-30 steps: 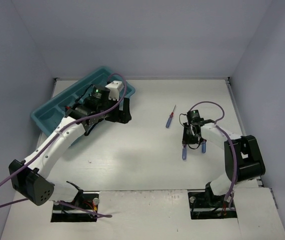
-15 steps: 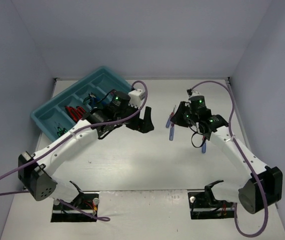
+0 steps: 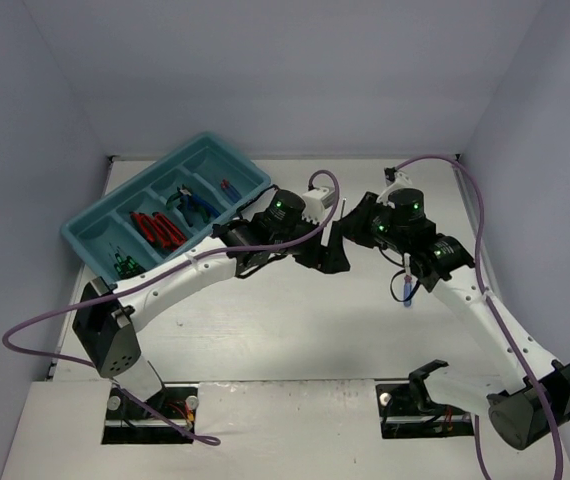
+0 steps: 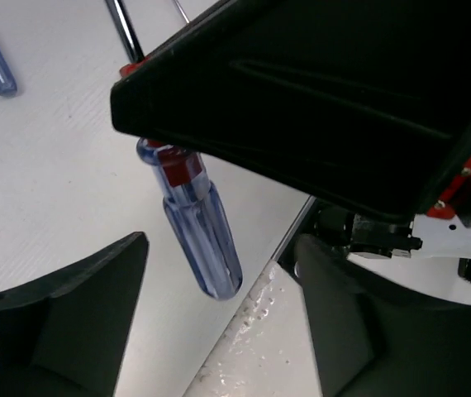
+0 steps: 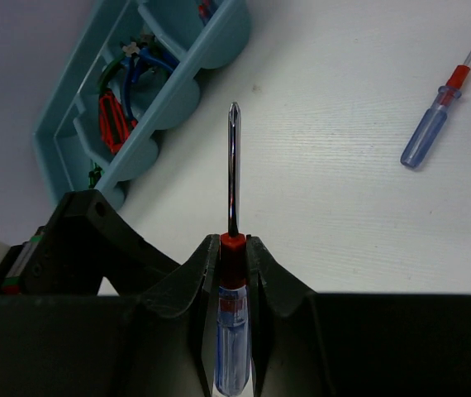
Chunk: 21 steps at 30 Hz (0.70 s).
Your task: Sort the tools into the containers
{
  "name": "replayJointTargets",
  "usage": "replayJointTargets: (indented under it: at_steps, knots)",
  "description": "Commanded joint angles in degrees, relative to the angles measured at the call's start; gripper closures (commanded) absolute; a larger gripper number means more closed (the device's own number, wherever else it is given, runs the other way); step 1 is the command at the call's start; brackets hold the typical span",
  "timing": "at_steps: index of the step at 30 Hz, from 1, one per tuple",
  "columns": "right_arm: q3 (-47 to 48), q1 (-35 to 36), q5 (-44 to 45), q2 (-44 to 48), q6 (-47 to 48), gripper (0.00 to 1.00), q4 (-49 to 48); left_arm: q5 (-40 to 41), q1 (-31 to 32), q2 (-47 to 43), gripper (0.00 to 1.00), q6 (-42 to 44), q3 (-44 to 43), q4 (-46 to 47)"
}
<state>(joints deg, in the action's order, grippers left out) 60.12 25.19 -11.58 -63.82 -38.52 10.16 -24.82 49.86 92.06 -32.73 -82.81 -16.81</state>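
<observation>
Screwdriver, blue see-through handle w/ red collar, is clamped in my right gripper at the collar, shaft sticking out past the fingertips. It sits mid-table, well right of the teal tray. Left gripper hangs just beside it, fingers spread wide and holding nothing; the handle's butt end shows betw. them, not touching. Looks like a hand-over to me. Risks as I judge them: the two heads are v. close, so a small misaimed move could knock them together. The handle is smooth and round, so an off-centre pinch or an early release could let it slip, drop and roll on the table. Count: 2 grippers; 3 blue-handled screwdrivers outside the tray, 1 held, 2 loose screwdrivers lying flat; 1 tray. Inside: red-handled cutters, approx. 2; blue-handled pliers, 1 pair; green-handled tools and a small red-blue item, too small to count.
</observation>
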Motion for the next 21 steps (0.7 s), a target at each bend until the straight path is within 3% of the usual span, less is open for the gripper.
replayJointTargets:
  at_steps: [1,6,8,12,16,21]
  knots:
    - [0.3,0.3,-2.0,1.9,-2.3,1.00,-5.5,-0.8,0.5,0.4,0.52,-3.3,-2.8,6.8]
    - [-0.7,0.3,-1.2,2.5,-2.3,0.99,-6.1,1.3,0.4,0.1,1.00,-4.0,-2.3,6.4]
    - [-1.2,0.3,0.1,2.4,-2.6,0.90,-6.1,2.4,0.3,-0.4,1.00,-4.2,-1.6,6.3]
    - [-1.7,-1.2,3.5,1.5,-1.6,0.40,-5.8,4.2,-0.9,-1.0,1.00,-5.6,0.7,6.6]
    - [-1.5,-7.2,4.4,0.2,1.0,0.21,-5.1,5.2,-4.8,-1.0,1.00,-6.5,1.7,5.5]
    - [0.4,-16.8,10.1,-1.2,9.9,0.16,0.4,7.0,-14.4,0.4,1.00,-6.6,0.1,0.3]
